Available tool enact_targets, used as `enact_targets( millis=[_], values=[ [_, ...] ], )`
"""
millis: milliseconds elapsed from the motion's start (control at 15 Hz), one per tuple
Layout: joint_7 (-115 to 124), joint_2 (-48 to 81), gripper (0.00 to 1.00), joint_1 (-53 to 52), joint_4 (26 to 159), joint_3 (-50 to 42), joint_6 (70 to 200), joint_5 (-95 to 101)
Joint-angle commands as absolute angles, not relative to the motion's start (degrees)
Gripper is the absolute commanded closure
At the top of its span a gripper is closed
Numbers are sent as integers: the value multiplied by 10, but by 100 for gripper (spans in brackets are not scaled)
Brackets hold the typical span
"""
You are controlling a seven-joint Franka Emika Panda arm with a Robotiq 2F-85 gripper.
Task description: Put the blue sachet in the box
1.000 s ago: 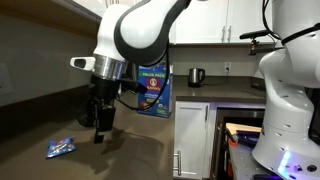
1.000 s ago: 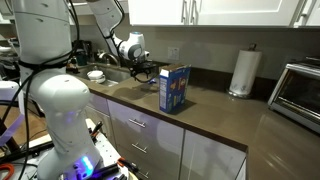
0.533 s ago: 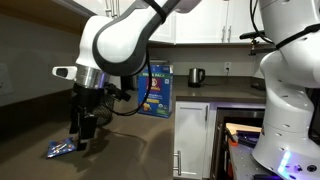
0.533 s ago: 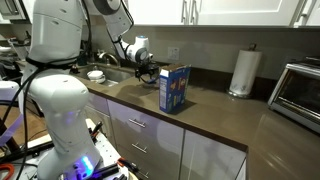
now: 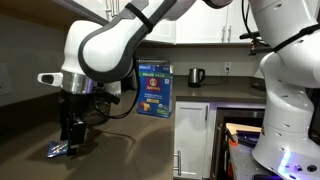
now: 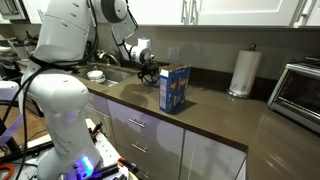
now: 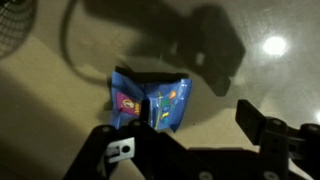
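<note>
Gripper [image 7: 190, 140], jaws spread open, is hovering over the blue sachet [image 7: 150, 100] lying flat beneath it on the counter [image 7: 60, 110]. Probable risk: closing pads sliding across the thin packet.

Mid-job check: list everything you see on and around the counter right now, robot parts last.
blue sachet: one, blue with reddish marks, flat on the counter
box: one, blue with red logo, upright on the counter
counter: one, dark brown
kettle: one, dark, by the back wall
paper towel roll: one, white, upright by the wall
mesh basket: one, black, corner of the wrist view
cabinets: several, white, below and above the counter
gripper: one, black, open, low over the sachet
arm: one, white, reaching down to the sachet
</note>
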State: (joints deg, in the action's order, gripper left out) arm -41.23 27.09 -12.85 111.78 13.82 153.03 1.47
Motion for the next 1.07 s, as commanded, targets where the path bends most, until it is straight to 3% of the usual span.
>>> enact_targets(
  millis=[0, 67, 267, 600, 733, 1000],
  values=[
    [-392, 289, 36, -121, 1092, 143, 1515, 47],
    [-391, 291, 35, -121, 1091, 142, 1516, 50],
    [-390, 293, 60, -122, 1089, 141, 1517, 58],
    [-387, 282, 92, -124, 1103, 142, 1518, 66],
    [-388, 275, 99, -122, 1113, 147, 1517, 64],
    [-387, 252, 98, -119, 1149, 156, 1523, 61]
  ],
)
